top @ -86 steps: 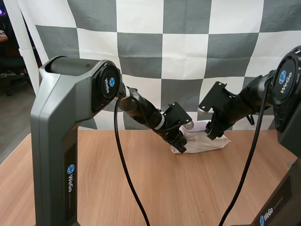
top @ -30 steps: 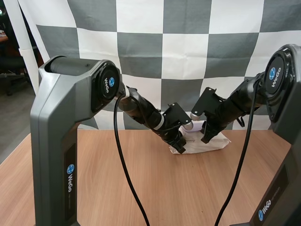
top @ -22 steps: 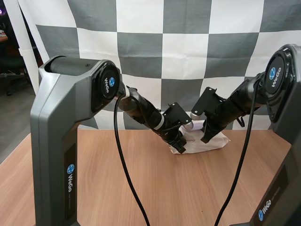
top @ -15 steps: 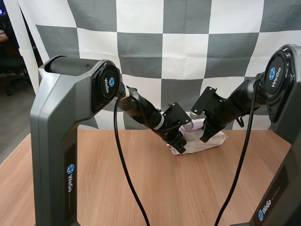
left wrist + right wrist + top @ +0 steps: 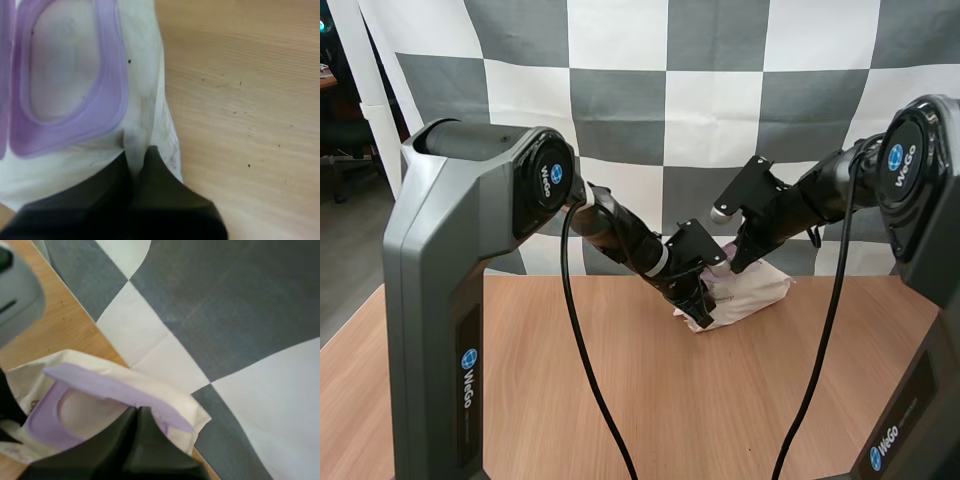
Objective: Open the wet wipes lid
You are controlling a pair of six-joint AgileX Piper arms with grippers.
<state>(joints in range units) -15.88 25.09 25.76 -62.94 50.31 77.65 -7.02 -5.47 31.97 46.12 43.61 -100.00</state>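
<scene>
Wood table (image 5: pixel 620 380), wet wipes pack (image 5: pixel 760 285) sits toward the back, btw the two arms. Pack's soft n light imo. The film crumples and the whole thing prob rides up w/ the flap, so one side has to pin it. Lid (image 5: pixel 110 386) looks like stiff purple plastic, best grabbed by its free lip. Left gripper (image 5: pixel 136 156): fingers pressed together on a pinch of white film just beside the purple frame (image 5: pixel 115 90). Right gripper (image 5: pixel 137 411): closed on the lid's edge, flap tilted up off the opening.
</scene>
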